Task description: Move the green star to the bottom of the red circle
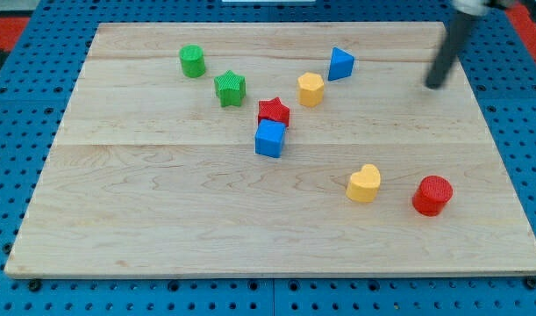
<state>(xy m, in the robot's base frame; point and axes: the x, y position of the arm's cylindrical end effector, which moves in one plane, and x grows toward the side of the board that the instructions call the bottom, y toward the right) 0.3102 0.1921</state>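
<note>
Toward the upper left of the frame, on the pale wooden board (162, 219), stands the green cylinder (193, 61), and just to its lower right, close but apart, sits the green star (230, 88). Moving rightward to the upper middle, the red star (274, 111) touches the blue cube (270, 139) directly below it. Up and to the right of that pair is the yellow hexagon-like block (310, 89), and a little farther up and right, near it but not touching, the blue triangle (340, 63). In the lower right of the frame lies the yellow heart (364, 183), with the red circle (432, 195) just beside it on the view's right, a small gap between them. The green star is therefore well apart from the red circle, far off to its upper left. At the upper right the dark rod slants down, and my tip (435, 85) rests over bare board, well right of the blue triangle and above the red circle, touching no block. The rod carries no fingers, so nothing is held.
</note>
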